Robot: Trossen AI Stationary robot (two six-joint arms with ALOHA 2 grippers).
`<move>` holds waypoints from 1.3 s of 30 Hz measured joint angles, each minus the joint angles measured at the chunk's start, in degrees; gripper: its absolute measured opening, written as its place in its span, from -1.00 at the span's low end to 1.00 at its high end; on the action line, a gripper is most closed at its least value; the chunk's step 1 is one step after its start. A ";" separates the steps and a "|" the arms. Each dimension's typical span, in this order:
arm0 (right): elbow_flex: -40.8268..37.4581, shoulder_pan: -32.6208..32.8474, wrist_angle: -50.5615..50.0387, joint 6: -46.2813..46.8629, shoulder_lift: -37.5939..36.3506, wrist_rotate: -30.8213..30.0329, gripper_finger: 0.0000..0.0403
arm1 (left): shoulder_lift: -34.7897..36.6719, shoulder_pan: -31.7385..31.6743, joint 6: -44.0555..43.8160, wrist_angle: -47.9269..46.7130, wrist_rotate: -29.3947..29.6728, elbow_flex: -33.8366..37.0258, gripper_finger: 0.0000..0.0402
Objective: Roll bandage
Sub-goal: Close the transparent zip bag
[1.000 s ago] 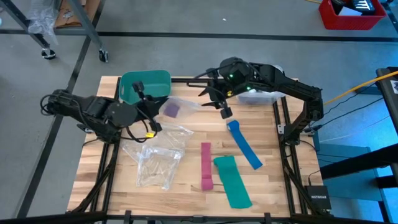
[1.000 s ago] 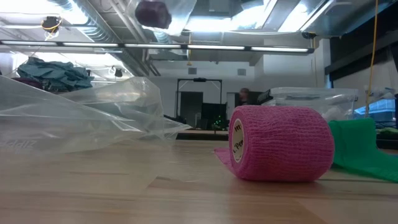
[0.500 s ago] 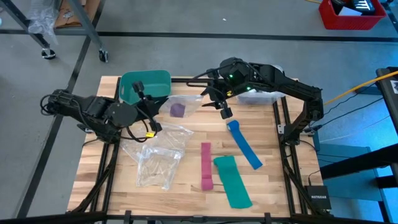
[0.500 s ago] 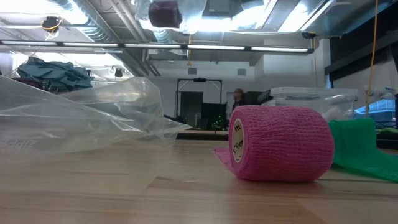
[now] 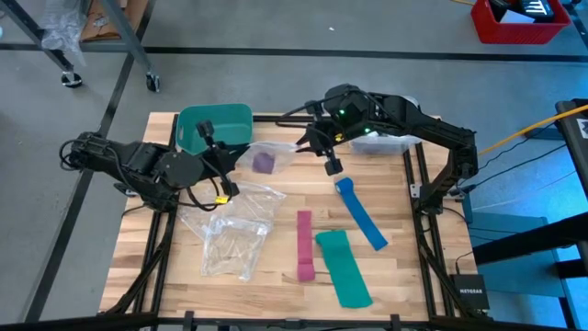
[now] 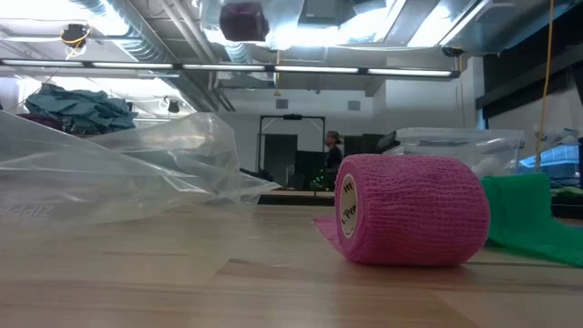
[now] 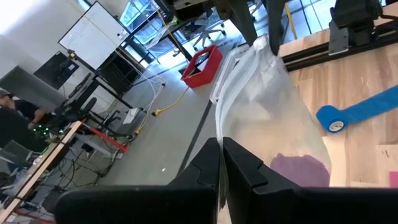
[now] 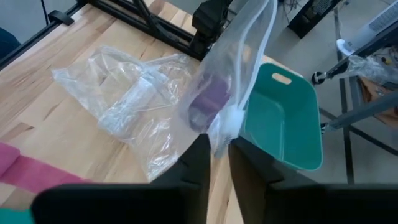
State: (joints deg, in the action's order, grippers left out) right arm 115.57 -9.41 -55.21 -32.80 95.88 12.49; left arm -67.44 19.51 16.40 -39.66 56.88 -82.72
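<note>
The bandage (image 5: 264, 163) is a small stubby purple roll lying inside a clear plastic bag (image 5: 278, 152). The bag hangs above the far half of the table, between my two grippers. My left gripper (image 5: 231, 158) is shut on the bag's left end. My right gripper (image 5: 306, 143) is closing on its right end. The low view shows the roll (image 6: 241, 18) high above the tabletop. It also shows through the plastic in the left wrist view (image 7: 301, 168) and the right wrist view (image 8: 208, 102). My left gripper pinches the bag's edge (image 7: 225, 127) between its two fingers, coming level from the table's left. The bag hangs clear of the table, sagging under the roll. My right gripper has the bag's opposite edge (image 8: 219, 138) between its two still-parted fingers, coming from the table's right. One layer or several, I cannot tell.
A teal bin (image 5: 214, 127) stands at the far left. Crumpled clear bags (image 5: 230, 230) lie mid-left. A pink strip with a rolled end (image 5: 305, 246), a green strip (image 5: 343, 267) and a blue strip (image 5: 360, 213) lie on the near right. A clear tub (image 5: 390, 141) sits at the far right.
The bandage roll has shifted inside the hanging bag a little toward the table's right, and the bag has settled from a blurred swing. Both arms stay nearly where they were.
</note>
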 joint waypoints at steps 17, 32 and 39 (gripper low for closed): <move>0.00 0.00 0.96 -0.44 0.00 -1.00 -0.97 | 0.00 0.00 -0.20 0.00 -0.15 0.00 -0.99; 0.00 0.07 -11.87 -0.68 0.00 -15.97 -0.99 | -1.41 -1.40 -10.37 2.47 -6.69 0.00 -0.43; 0.00 0.07 -13.70 -0.70 0.00 -15.96 -0.99 | -9.22 -5.95 -12.65 7.12 -7.51 0.02 -0.26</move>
State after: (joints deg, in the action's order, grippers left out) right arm 115.57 -9.34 -68.92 -33.50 95.88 -3.46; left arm -76.66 13.56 3.75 -32.54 49.36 -82.70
